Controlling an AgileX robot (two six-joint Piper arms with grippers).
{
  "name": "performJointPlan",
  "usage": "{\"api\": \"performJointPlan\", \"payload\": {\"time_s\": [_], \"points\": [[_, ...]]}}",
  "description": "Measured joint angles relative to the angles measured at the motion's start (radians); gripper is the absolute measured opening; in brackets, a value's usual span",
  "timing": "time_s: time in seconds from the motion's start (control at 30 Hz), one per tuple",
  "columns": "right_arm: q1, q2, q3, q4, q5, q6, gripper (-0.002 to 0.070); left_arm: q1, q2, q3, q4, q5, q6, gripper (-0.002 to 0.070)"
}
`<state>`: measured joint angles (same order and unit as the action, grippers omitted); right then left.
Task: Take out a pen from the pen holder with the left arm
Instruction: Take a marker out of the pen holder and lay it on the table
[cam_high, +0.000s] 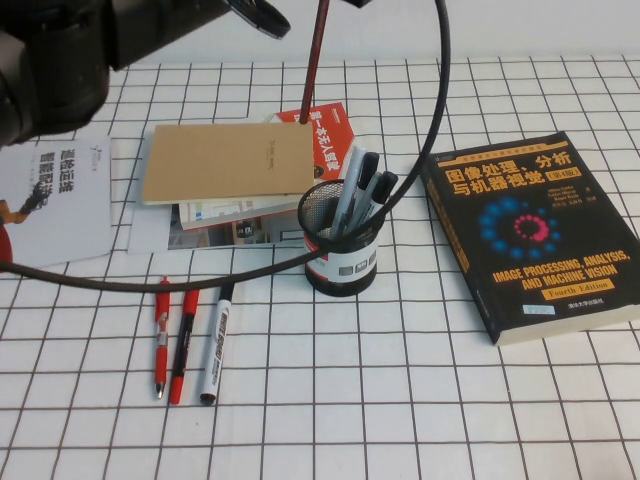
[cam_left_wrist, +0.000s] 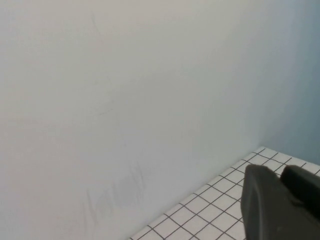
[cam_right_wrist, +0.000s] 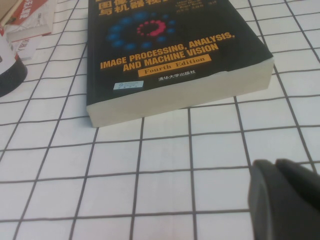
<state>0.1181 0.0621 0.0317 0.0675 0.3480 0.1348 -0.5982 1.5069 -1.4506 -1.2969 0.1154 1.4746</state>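
A black mesh pen holder (cam_high: 342, 240) stands mid-table with several dark and grey pens (cam_high: 358, 188) sticking out of it. A dark red pen (cam_high: 314, 65) hangs almost upright in the air, above and behind the holder, its upper end at the top edge of the high view among black gripper parts. My left arm (cam_high: 60, 60) is raised at the top left. In the left wrist view my left gripper (cam_left_wrist: 278, 171) is shut and faces the pale wall; the pen is hidden there. My right gripper (cam_right_wrist: 274, 162) is shut over bare table near the black book (cam_right_wrist: 165, 50).
A thick black book (cam_high: 535, 230) lies right of the holder. A brown notebook (cam_high: 230, 165) tops a stack with a red book (cam_high: 328, 122) behind it. A leaflet (cam_high: 55, 190) lies far left. Three pens (cam_high: 185, 345) lie at front left. A black cable (cam_high: 440, 110) arcs overhead.
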Motion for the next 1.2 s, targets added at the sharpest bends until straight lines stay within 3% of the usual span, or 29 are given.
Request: {"api": "performJointPlan", "payload": {"time_s": [0.23,0.47,0.6,0.77,0.87,1.03,1.2], "points": [[0.0,0.0,0.0,0.0,0.0,0.0,-0.0016,-0.002,0.004,0.0,0.256,-0.002,-0.096,0.0022],[0.0,0.0,0.0,0.0,0.0,0.0,-0.0016,-0.002,0.015,0.002,0.366,0.081,-0.223,0.0022],[0.0,0.0,0.0,0.0,0.0,0.0,-0.0016,-0.002,0.015,0.002,0.687,0.202,-0.545,0.0022],[0.0,0.0,0.0,0.0,0.0,0.0,-0.0016,-0.002,0.016,0.003,1.36,0.5,-1.206,0.0022],[0.0,0.0,0.0,0.0,0.0,0.0,-0.0016,0.004,0.016,0.003,1.571,0.649,-1.436,0.0022],[0.0,0.0,0.0,0.0,0.0,0.0,-0.0016,0.077,0.031,0.003,1.584,0.796,-1.611,0.0022],[0.0,0.0,0.0,0.0,0.0,0.0,-0.0016,0.21,0.124,0.003,1.359,0.851,-1.584,0.0022]]}}
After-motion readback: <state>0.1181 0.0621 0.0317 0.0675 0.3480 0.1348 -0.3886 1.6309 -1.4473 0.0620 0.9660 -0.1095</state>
